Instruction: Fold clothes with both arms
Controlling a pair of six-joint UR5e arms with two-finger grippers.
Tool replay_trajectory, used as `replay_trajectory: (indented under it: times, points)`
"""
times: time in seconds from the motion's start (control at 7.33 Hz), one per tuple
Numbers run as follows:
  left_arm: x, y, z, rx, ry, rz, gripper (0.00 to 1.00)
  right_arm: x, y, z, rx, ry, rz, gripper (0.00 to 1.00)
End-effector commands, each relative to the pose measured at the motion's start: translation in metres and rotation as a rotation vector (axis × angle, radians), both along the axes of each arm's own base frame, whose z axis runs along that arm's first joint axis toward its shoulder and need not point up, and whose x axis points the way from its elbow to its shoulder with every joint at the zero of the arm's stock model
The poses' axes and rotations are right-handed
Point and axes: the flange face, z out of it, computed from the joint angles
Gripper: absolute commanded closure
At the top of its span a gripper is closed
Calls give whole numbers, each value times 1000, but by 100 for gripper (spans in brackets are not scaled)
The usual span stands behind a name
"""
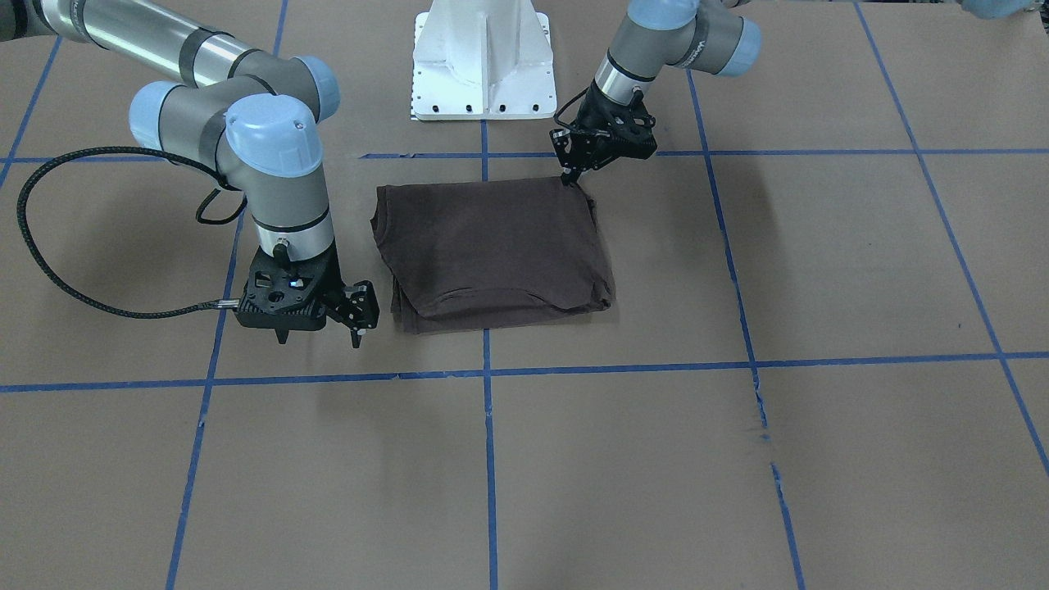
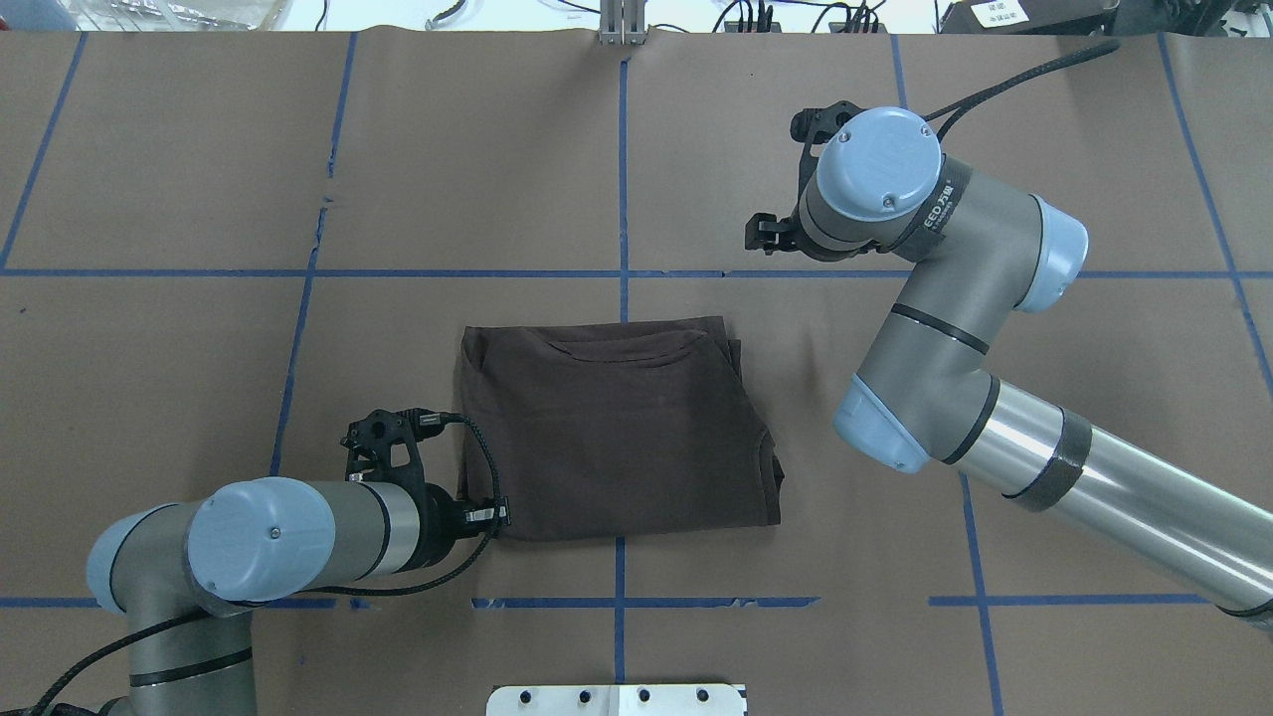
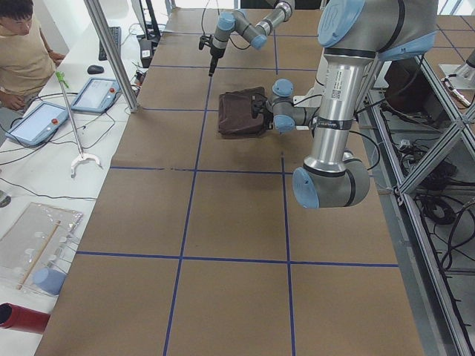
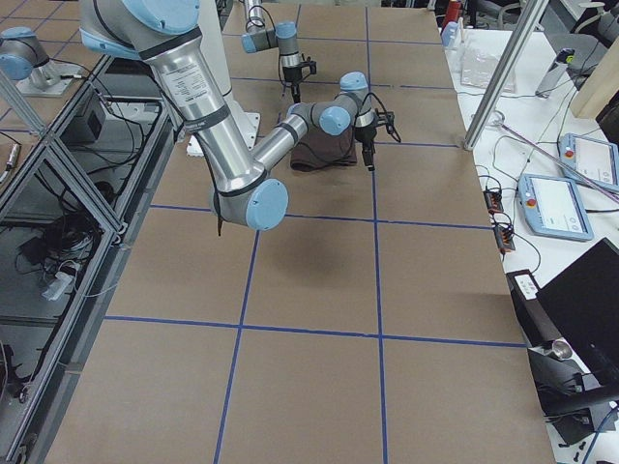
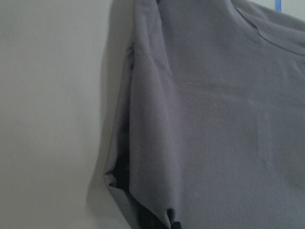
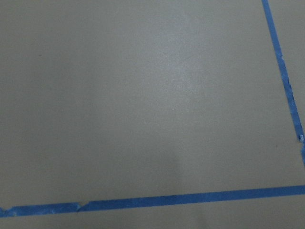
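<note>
The T-shirt (image 1: 492, 246) lies folded into a compact, layered rectangle mid-counter (image 1: 737, 451), so the folding looks essentially finished, with only tidying or withdrawal left. The right claw (image 1: 320, 334) hangs wide open and empty beside it. The left claw (image 1: 569, 174) sits at one corner, and it is nearly closed.

The T-shirt (image 1: 492, 246) is lying on the table (image 1: 737, 459) before the pedestal base (image 1: 483, 65). The left gripper (image 1: 568, 175) is sitting at its base-side corner, and the right gripper (image 1: 320, 338) is hanging just beside its far right corner.

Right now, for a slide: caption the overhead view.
Folded T-shirt between left arm and right arm on taped table.
</note>
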Motion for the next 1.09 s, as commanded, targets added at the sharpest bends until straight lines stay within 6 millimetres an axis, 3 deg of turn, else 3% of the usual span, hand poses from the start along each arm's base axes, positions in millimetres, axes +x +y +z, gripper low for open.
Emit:
replay_trajectory:
  times: [0.0,0.14,0.41,0.55,0.68,0.96]
  points:
    - [-34,-22,-25,130,-87,28,0,7,2,-8,-24,-42,-39,0]
    - [-75,-53,-39,190,-135,11,0,39,-1,-11,-19,-66,-84,0]
    - [-157,-129,-24,309,-234,42,0,137,-11,37,8,-64,-205,0]
    - [-212,-166,-1,400,-319,64,0,189,-22,66,23,-55,-253,0]
    - [-279,-188,37,471,-395,130,0,239,-29,101,50,-30,-306,0]
    - [-419,-205,112,552,-510,213,0,337,-25,164,45,25,-339,0]
